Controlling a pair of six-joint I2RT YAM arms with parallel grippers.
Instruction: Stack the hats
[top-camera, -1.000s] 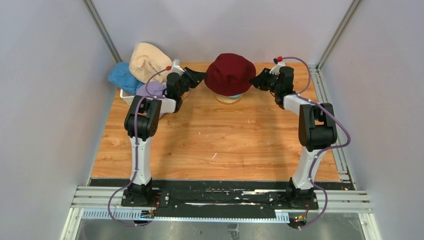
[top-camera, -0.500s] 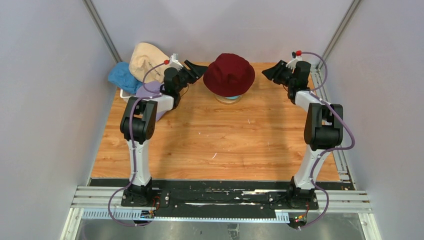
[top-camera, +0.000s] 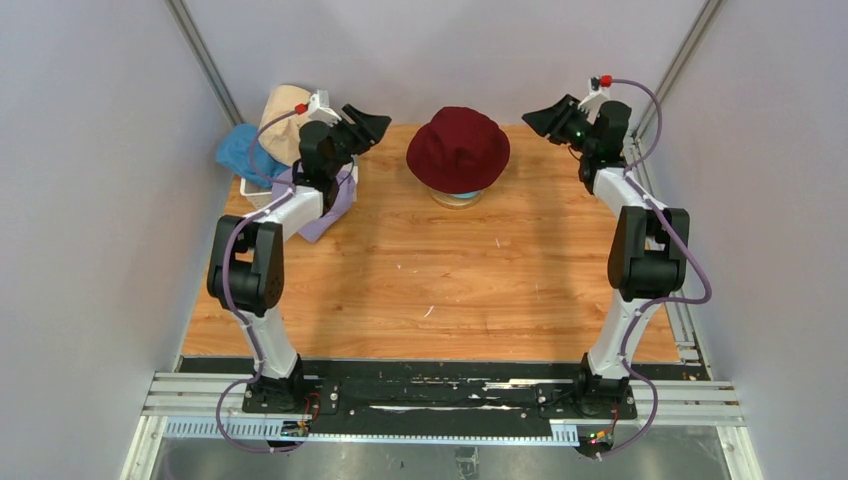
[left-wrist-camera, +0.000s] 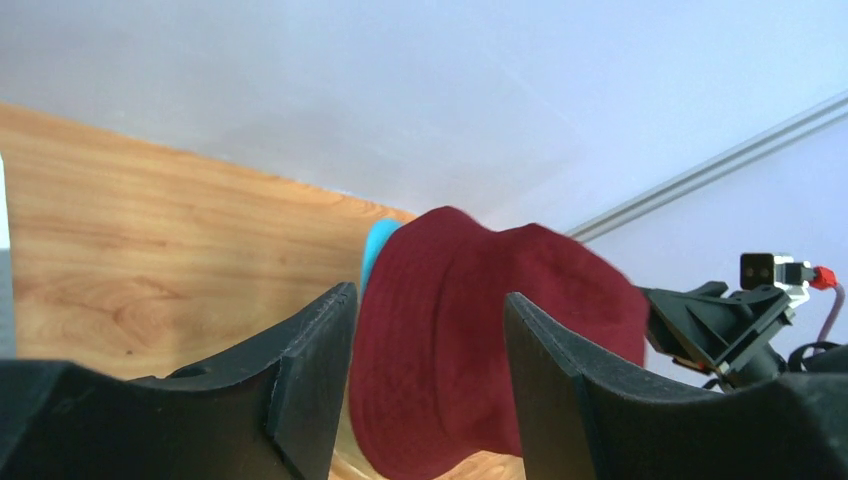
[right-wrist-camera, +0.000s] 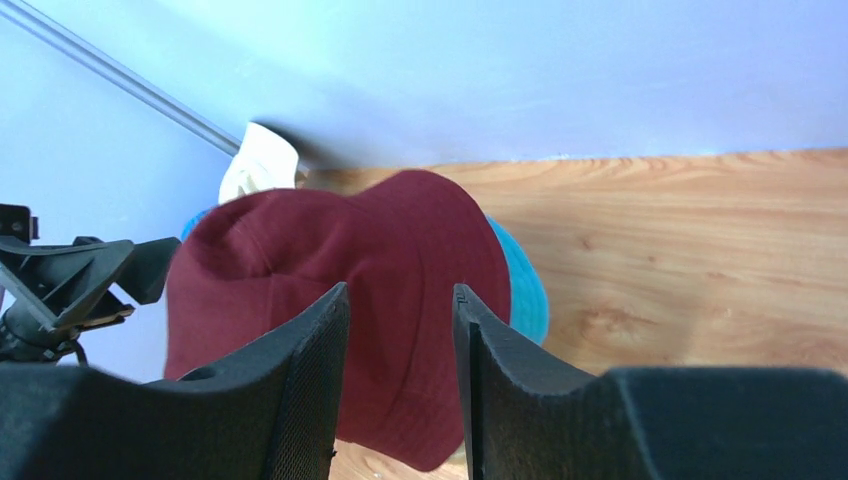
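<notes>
The next hat to fetch is probably one from the heap at the far left of the counter (top-camera: 450, 290), and the left arm is much the nearer. The left claw (top-camera: 366, 122) hangs open and empty, with the lavender hat (top-camera: 325, 210) just to its near side, draped over the rim of the white basket (top-camera: 252, 190). The beige hat (top-camera: 285, 108) and blue hat (top-camera: 238, 150) lie further left. The right claw (top-camera: 542, 117) is also empty, its jaws parted less widely, well apart from that heap. Between the claws at the far centre, the dark red hat (top-camera: 458, 145) sits over the teal hat (right-wrist-camera: 520, 280) on the wooden stand (top-camera: 455, 200). That makes five hats: two stacked, three to go, with one stand and one basket.
</notes>
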